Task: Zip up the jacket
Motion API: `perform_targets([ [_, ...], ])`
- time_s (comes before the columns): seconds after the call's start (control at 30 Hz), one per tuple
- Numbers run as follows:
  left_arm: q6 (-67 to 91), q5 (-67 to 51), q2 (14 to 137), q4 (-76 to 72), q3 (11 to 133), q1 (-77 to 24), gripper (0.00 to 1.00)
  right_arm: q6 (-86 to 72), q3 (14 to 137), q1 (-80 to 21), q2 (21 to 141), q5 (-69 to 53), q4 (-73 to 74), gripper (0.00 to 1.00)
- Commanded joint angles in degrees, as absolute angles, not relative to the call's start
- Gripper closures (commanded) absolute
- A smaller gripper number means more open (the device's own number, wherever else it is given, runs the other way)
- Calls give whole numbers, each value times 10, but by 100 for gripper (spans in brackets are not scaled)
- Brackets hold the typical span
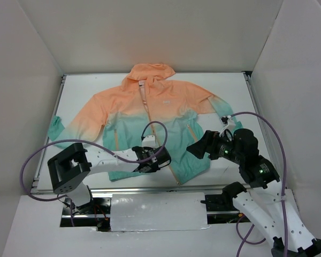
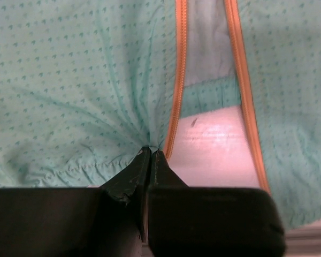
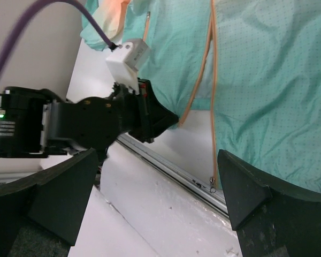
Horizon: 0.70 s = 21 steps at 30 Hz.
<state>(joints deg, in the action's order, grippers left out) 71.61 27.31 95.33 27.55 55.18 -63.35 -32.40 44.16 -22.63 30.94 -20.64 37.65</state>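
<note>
The jacket [image 1: 150,115] lies flat on the table with its hood at the far side, peach at the top and teal at the hem. Its orange front zipper [image 2: 177,80] is parted at the bottom. My left gripper [image 1: 165,159] is shut on the teal hem fabric [image 2: 151,149] just left of the left zipper tape. My right gripper [image 1: 199,144] is open and empty, hovering over the hem to the right of the zipper [image 3: 158,198]. The zipper slider [image 3: 211,186] hangs at the bottom end of the right tape, at the table's front rail.
A metal rail [image 3: 166,166] runs along the table's near edge. White walls enclose the table on three sides. Purple cables [image 1: 37,155] loop beside both arms. A white sheet [image 1: 158,211] lies between the arm bases.
</note>
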Motion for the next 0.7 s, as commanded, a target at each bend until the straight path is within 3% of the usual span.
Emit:
perform_targets([
  [0.0,693,256,890,258,534,-633,100,-333,415,-229,330,-245,310,0],
  [0.17,659,230,777,205,484,-632,100,-374,360,-229,374,-328,212,0],
  [0.3,649,205,704,150,439,-628,100,-426,313,-231,429,-396,52,1],
  [0.67,656,179,520,-47,274,-615,100,-576,285,-321,627,-394,-179,10],
])
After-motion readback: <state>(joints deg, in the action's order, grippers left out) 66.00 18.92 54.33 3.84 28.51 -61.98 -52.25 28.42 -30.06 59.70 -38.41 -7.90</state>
